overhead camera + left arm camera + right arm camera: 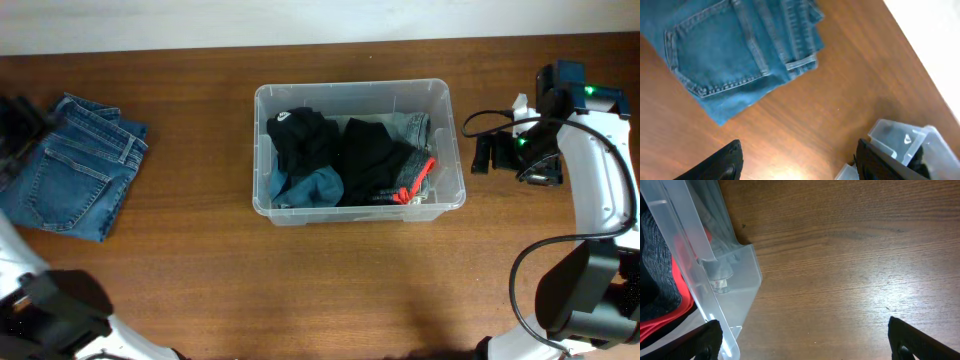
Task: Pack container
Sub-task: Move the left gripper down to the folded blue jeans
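- the clear plastic container [350, 87] sits on the brown wooden counter [200, 260], about in the middle and a little toward the far edge.
- it is already partly filled: a black top [298, 138] with a small white logo lies at its left end, and another black garment [370, 158] is bunched in the middle.
- a blue piece of clothing [318, 187] is tucked against the near wall, some faded denim [414, 127] sits in the far right corner, and something red [415, 186] pokes up by the right wall.
- a folded pair of jeans [75, 165] lies flat on the counter, well apart from the container, out at the left, back pocket facing up.
- the left fingers [797, 167] hang over bare wood just beside the jeans [735, 45], spread wide with nothing between them. a corner of the container [890, 135] shows at the lower right of that wrist view.
- the right fingers [485, 152] sit just off the container's right end, near it but not touching.
- from the right wrist view, the right fingers [805, 342] are also spread wide and empty over plain counter. the container's corner [737, 275] is close beside one tip, and the red item shows through the wall.
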Robot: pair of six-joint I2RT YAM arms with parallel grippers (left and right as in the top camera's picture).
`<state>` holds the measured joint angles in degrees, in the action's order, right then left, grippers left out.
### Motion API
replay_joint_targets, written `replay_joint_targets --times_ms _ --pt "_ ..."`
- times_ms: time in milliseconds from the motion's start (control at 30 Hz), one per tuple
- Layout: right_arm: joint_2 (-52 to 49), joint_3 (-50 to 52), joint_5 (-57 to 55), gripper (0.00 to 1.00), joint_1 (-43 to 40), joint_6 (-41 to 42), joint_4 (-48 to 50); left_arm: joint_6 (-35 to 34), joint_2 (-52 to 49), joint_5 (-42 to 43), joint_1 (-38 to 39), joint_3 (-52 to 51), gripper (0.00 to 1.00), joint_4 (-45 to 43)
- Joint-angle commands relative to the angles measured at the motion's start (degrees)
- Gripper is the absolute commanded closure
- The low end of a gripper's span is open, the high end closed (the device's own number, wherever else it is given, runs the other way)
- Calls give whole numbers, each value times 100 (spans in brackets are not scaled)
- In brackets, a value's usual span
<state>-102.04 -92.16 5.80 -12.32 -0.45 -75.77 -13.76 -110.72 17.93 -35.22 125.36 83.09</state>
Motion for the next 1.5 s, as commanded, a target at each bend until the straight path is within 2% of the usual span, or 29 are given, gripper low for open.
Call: replay_joint_targets --times_ms 0,133,267,400,500,600,700,733,833,1000,1133,1200,1300,1433,1467 --pt "107 -92 -48 2 31 7 0 341 -4 1202 -625 -855 28 -304" --pt "107 -92 -48 2 31 7 0 538 -4 2083 -1143 -1954 28 -970" --pt "107 -92 -48 2 31 7 0 527 -4 2118 -1543 -3169 28 -1805" --pt "107 -92 -48 2 31 7 0 474 -4 2763 -1862 -4382 28 -2776" --pt "107 -92 -48 2 31 7 0 422 -4 2514 -1917 -4918 28 -3244" --pt "107 -92 -48 2 31 7 0 422 -4 2162 -1906 -5246 28 -3563" --pt "107 -92 -48 2 31 7 0 422 -4 2164 -1906 -5423 28 -3871" --pt "107 -92 -48 2 31 7 0 393 -4 1749 -1906 -5436 28 -3917" --pt "107 -92 -48 2 31 7 0 267 -4 1187 -1906 -5451 28 -3921" --pt "107 -92 -48 2 31 7 0 -46 -4 1069 -1906 -5755 29 -4461" --pt "107 -92 -48 2 31 7 0 -413 -4 1215 -1906 -6457 27 -5633" --pt "107 -92 -48 2 31 7 0 -538 -4 1816 -1906 -6832 26 -6467" --pt "107 -92 -48 2 31 7 0 -800 -4 2166 -1906 -7149 25 -7193" --pt "107 -92 -48 2 31 7 0 -1093 -4 2175 -1899 -7460 13 -7855" --pt "107 -92 -48 2 31 7 0 -1233 -4 2173 -1895 -7532 2 -8017"
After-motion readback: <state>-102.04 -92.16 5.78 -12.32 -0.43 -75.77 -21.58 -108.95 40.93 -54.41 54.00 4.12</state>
